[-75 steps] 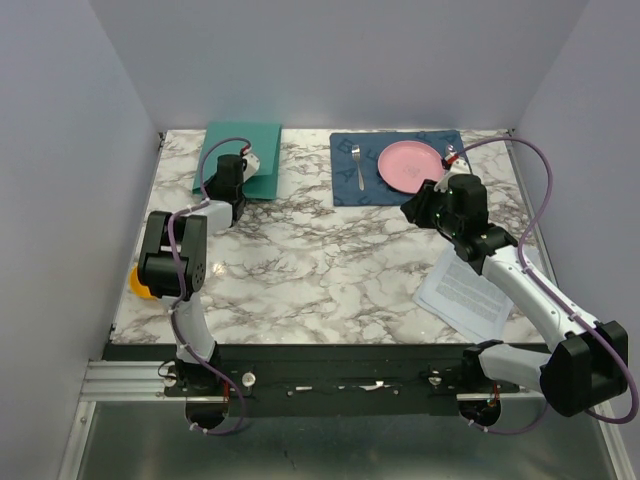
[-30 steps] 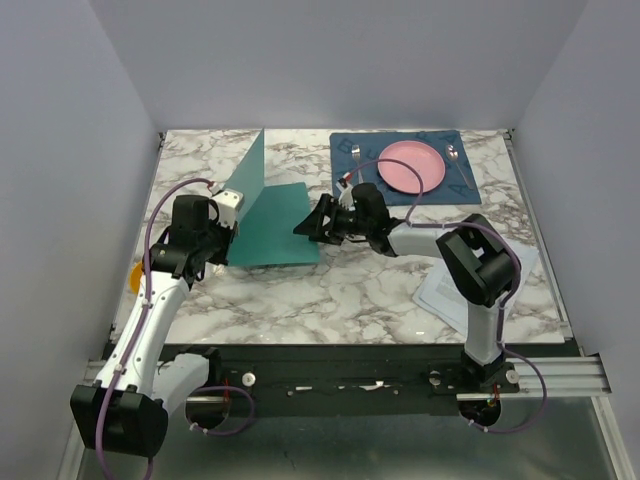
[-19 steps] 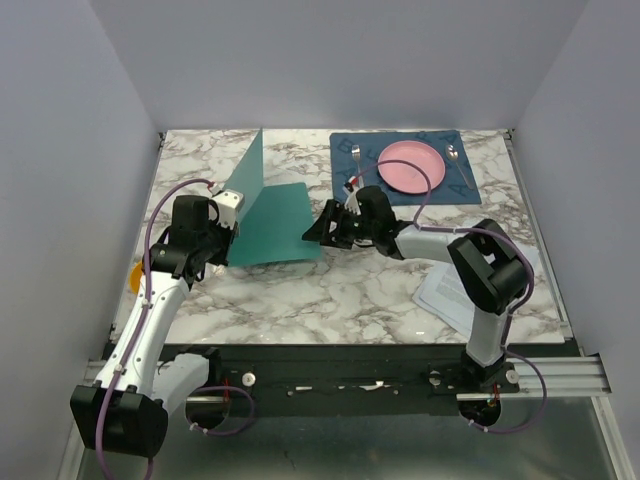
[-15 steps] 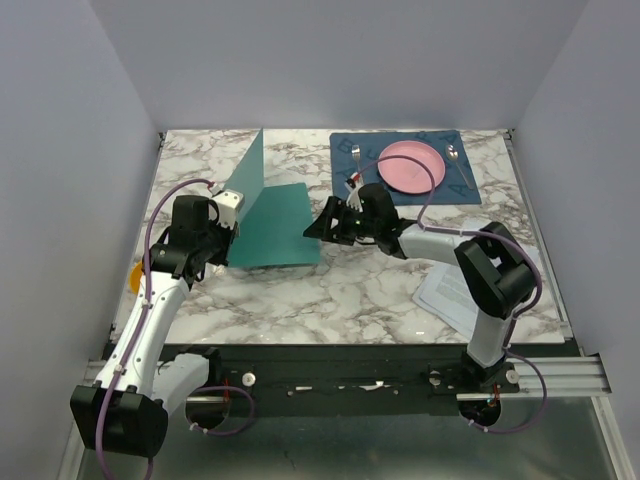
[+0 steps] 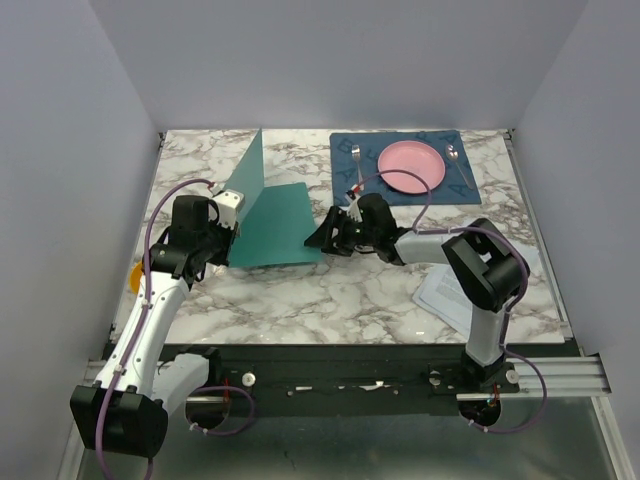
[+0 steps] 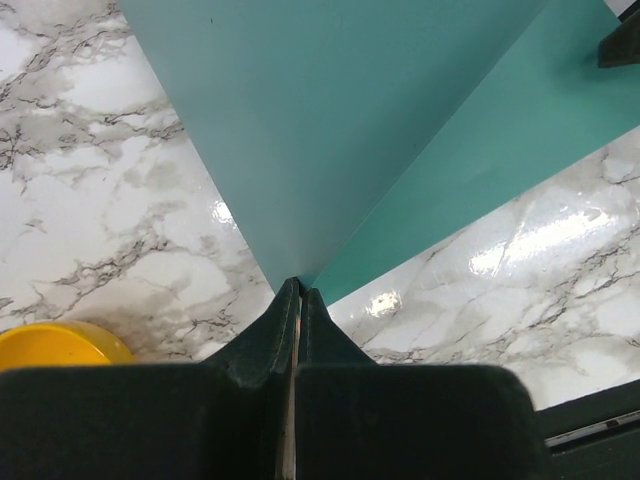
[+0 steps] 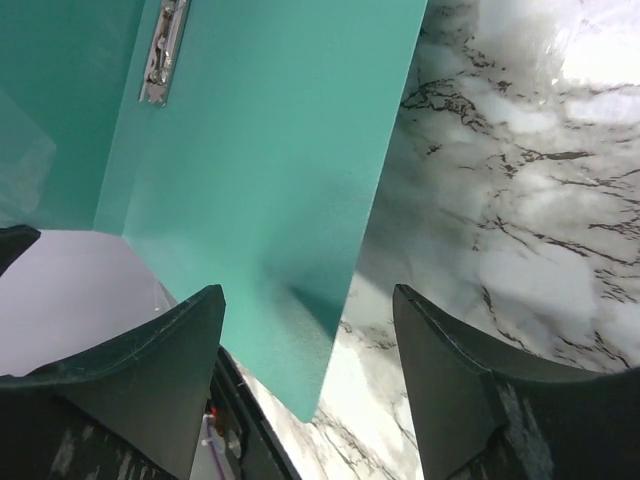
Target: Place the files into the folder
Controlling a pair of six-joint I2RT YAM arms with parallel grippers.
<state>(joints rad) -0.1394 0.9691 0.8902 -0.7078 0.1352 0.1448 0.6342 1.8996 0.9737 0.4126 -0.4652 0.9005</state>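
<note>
My left tool [image 6: 297,300] pinches the folder [image 5: 280,225] cover upright — best held steady — while my right tool [image 5: 322,233], jaws wide at its right edge, should close on that edge.

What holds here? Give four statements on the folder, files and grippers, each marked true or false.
1. The folder stands open, one cover raised. True.
2. The left gripper is shut on the raised cover. True.
3. The files lie inside the folder. False: they lie on the table, apart from it, at the near right.
4. The right gripper clamps the files. False: it is open and empty, by the folder's edge.
</note>
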